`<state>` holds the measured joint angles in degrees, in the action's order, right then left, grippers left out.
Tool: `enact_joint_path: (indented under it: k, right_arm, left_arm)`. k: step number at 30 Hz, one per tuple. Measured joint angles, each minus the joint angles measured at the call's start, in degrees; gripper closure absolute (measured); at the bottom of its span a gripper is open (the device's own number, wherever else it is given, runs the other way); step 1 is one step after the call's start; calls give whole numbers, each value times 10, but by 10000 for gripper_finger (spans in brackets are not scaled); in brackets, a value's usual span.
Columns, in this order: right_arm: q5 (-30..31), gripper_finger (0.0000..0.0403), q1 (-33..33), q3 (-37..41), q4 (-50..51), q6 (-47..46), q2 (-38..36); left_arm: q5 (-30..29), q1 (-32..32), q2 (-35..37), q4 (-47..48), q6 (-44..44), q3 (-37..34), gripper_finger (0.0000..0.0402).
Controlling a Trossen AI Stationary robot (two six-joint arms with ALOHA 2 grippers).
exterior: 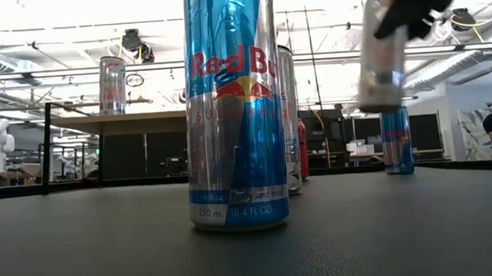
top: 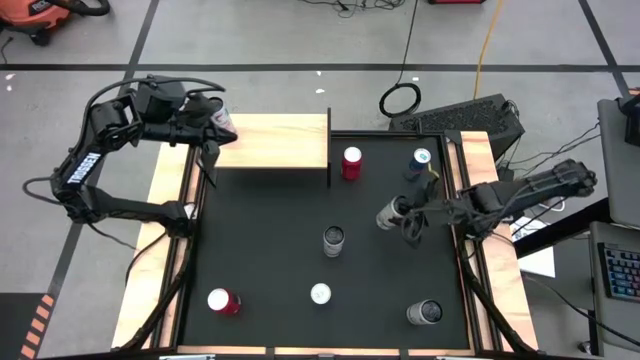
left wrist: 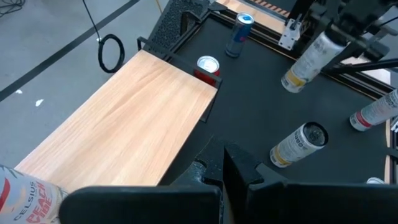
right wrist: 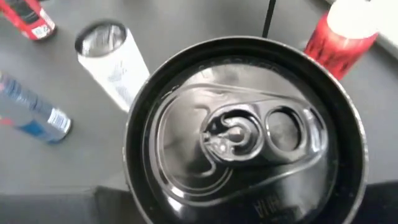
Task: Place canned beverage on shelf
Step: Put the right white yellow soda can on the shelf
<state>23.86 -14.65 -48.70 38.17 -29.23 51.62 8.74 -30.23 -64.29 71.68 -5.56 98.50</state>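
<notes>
The shelf [top: 270, 142], a light wooden top, stands at the table's far left; it also shows in the left wrist view [left wrist: 124, 124]. A Celsius can [top: 222, 122] stands upright on the shelf's left end. My left gripper [left wrist: 224, 168] hovers shut beside that end of the shelf, touching nothing. My right gripper [top: 412, 218] is over the mat right of centre, shut on a silvery can [exterior: 381, 57] that hangs high above the mat. The can's dark top [right wrist: 239, 130] fills the right wrist view. My right gripper holds the silvery can by its upper part [exterior: 374, 23], with a dark finger [exterior: 401, 17] against the wall. It comes slanting down from the table's right side. The can is lifted clear of the mat and tilts a little, its yellow-banded bottom [left wrist: 292, 81] lowest.
Several cans stand on the black mat: a red one [top: 351, 162] and a blue one [top: 420, 162] at the far side, a silver one [top: 333, 240] at centre, and a red [top: 222, 301], a Red Bull [top: 320, 294] and a dark-topped silvery one [top: 425, 313] near the front.
</notes>
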Motion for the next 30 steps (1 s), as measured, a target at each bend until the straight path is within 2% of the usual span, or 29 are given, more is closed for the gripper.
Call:
enact_joint_path:
  k: [10, 22, 30]
  right_arm:
    - [-3, 189, 103, -159, 21, 134, 109]
    - [-129, 189, 238, -310, 21, 227, 239]
    - [-196, 189, 296, -438, 20, 297, 332]
  left_arm:
    - [0, 0, -13, 16, 17, 0, 401]
    - [-1, 0, -12, 46, 18, 0, 401]
    - [-1, 0, -12, 55, 18, 0, 401]
